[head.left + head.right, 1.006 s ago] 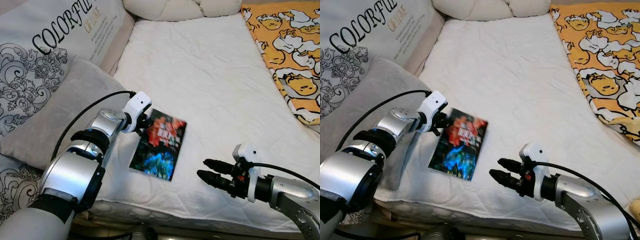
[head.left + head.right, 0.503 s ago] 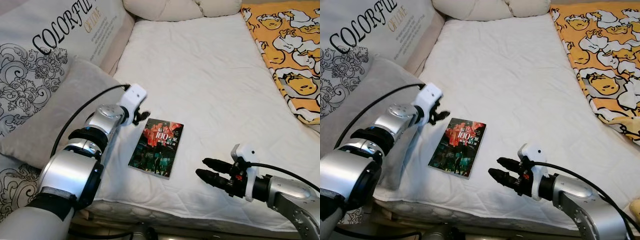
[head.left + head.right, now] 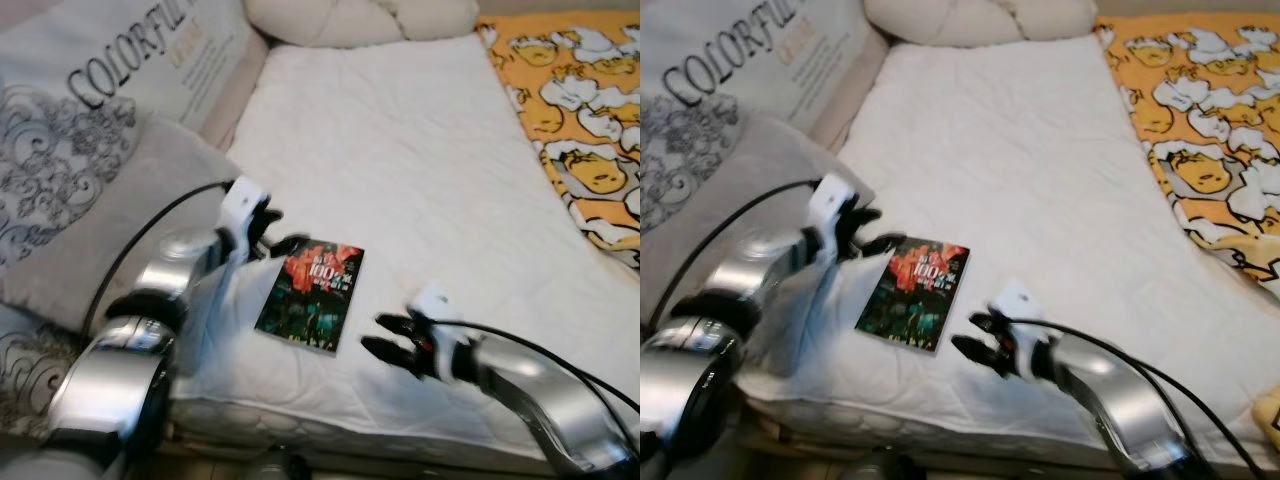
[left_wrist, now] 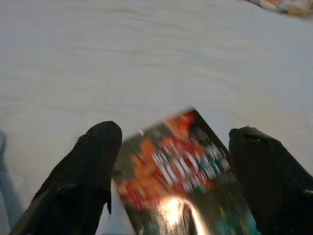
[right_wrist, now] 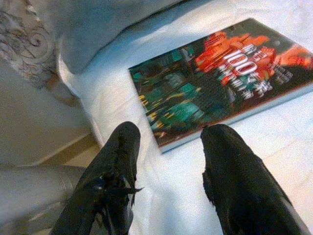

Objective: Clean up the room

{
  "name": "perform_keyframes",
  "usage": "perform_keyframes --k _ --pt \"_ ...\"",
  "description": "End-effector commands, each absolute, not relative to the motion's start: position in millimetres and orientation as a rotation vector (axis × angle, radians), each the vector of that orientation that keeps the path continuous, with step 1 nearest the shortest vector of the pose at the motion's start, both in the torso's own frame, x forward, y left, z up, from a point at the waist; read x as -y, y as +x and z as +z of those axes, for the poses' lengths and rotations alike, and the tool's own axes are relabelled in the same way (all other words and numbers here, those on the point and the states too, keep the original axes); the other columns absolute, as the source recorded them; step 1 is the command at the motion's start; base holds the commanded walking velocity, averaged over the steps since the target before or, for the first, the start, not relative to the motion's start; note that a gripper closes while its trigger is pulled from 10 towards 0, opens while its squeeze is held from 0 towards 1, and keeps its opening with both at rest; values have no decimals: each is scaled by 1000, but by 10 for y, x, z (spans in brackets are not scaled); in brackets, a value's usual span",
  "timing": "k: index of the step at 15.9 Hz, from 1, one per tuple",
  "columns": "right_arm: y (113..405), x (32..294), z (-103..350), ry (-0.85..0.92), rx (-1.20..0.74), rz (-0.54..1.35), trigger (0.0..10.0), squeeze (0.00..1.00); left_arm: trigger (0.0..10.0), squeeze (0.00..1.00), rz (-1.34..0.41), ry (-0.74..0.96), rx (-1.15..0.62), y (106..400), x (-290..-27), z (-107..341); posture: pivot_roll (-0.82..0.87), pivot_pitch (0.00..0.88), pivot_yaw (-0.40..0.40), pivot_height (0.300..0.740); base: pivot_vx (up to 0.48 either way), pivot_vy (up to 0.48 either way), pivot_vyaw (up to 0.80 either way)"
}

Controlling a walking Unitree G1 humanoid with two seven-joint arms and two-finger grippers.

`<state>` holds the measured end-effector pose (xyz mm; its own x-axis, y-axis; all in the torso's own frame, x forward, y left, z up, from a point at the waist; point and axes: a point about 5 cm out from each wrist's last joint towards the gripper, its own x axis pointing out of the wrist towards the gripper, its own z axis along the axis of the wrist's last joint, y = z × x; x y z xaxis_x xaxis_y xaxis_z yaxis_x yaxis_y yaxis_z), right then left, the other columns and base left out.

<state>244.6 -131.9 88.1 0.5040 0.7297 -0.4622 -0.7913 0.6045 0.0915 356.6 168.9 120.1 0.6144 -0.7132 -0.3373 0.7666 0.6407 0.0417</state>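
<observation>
A dark book (image 3: 311, 297) with a red and teal cover lies flat on the white mattress (image 3: 400, 160) near its front edge. My left gripper (image 3: 272, 232) hangs open just off the book's far left corner, with nothing between its fingers; the book's red end (image 4: 181, 166) lies below them in the left wrist view. My right gripper (image 3: 385, 336) is open too, low over the mattress just right of the book's near end. In the right wrist view the book (image 5: 220, 93) lies a little beyond the fingertips (image 5: 124, 142).
A grey pillow (image 3: 90, 220) and a printed cushion (image 3: 110, 70) lie along the left side. An orange duck-print blanket (image 3: 580, 120) covers the right side. A cream pillow (image 3: 350, 15) sits at the head. The mattress edge (image 3: 330, 420) runs close in front.
The left gripper let go of the book's corner, and the book dropped flat. The right gripper has slid left toward the book's near end. The camera shifted slightly.
</observation>
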Motion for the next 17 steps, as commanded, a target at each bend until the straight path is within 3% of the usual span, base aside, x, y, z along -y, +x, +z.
perform_keyframes --k 1,5,7,8,9,10,16,17 --pt "2524 1294 875 -179 -476 922 10000 0 10000 949 -953 242 -320 3459 -1727 1210 22 0 81 740 0 0 0" --pt "2612 1407 949 -249 -469 959 10000 0 10000 800 -1225 341 -464 3053 -1675 972 27 2 74 740 0 0 0" --pt "2532 1520 1005 -264 -479 1037 10000 0 10000 576 -1319 399 -526 2917 -1561 888 22 12 84 740 0 0 0" --pt "2437 1624 1066 -262 -497 1083 10000 0 10000 180 -1335 447 -569 2884 -1450 768 11 17 95 740 0 0 0" --pt "2395 1660 1090 -256 -505 1094 10000 0 10000 47 -1332 461 -589 2881 -1407 706 3 18 102 740 0 0 0" --pt "2370 1683 1102 -247 -512 1096 10000 0 10000 0 -1335 477 -598 2869 -1382 676 0 19 104 740 0 0 0" --pt "2143 1862 1122 -222 -601 1115 10000 0 10000 0 -1458 561 -747 2731 -1200 415 -28 25 129 740 0 0 0" --pt "2138 1871 1122 -221 -605 1111 10000 0 2431 0 -1466 559 -759 2726 -1173 397 -30 26 131 740 0 0 0"
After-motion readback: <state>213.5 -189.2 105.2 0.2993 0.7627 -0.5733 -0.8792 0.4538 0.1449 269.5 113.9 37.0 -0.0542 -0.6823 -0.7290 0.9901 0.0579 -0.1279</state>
